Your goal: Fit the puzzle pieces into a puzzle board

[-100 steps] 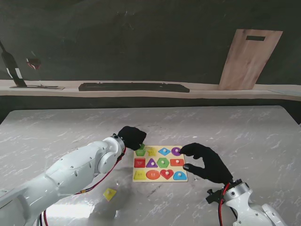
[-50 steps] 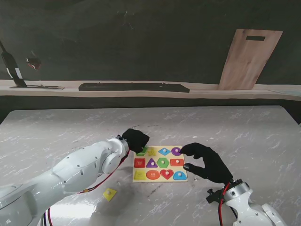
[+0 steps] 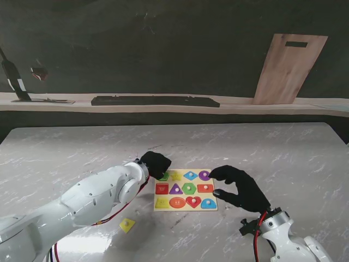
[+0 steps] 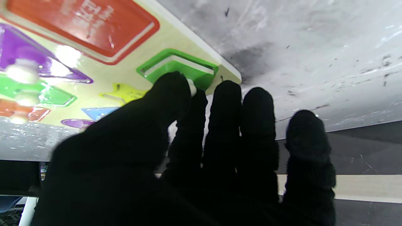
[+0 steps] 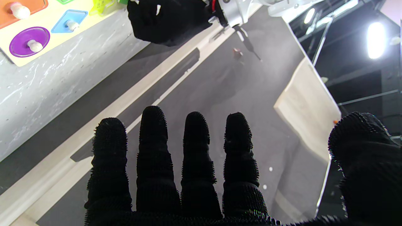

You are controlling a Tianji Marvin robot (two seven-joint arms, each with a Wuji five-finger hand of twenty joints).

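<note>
Marble table (image 3: 283, 147), grey-white and veined, fills the near ground. Behind its far edge runs a pale wooden ledge (image 3: 240, 103) against a dark wall. On that ledge, a long black tray (image 3: 155, 101) sits about mid-table. Right of it, a wooden cutting board (image 3: 286, 68) leans upright on the wall, slot at its top. At the ledge's far left, a dark tilted bottle.

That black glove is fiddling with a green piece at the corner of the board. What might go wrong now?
The green puzzle piece sits tilted in its corner slot, so it may jam or pop out when the left hand lets go. Pushing could also slide the yellow wooden puzzle board, which the open right hand hovers beside.
</note>
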